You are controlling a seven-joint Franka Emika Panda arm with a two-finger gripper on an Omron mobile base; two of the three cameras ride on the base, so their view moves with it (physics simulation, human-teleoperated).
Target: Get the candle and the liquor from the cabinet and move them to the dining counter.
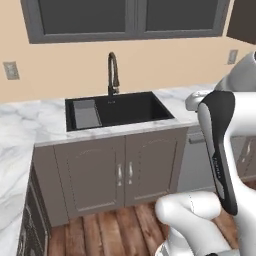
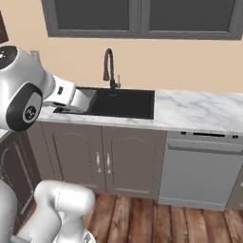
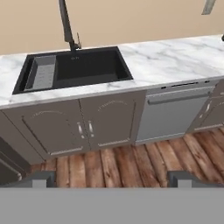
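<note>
My gripper (image 3: 113,179) hangs open in the hand view, its two dark fingertips (image 3: 43,178) far apart with nothing between them. It looks down at the floor in front of a sink counter. In the right base view the white hand (image 2: 71,98) hovers by the sink's left end. A dark brown corner of the cabinet (image 1: 244,22) shows at the top right of the left base view and at the top left edge (image 2: 2,29) of the right base view. The candle, the liquor and the dining counter are out of view.
A black sink (image 3: 87,65) with a dark faucet (image 3: 66,22) is set in the marble wall counter (image 3: 175,57). Below stand grey-brown base cabinet doors (image 1: 120,170) and a grey dishwasher (image 2: 199,171). Wood floor (image 3: 131,162) lies in front. A dark window (image 1: 125,15) sits above.
</note>
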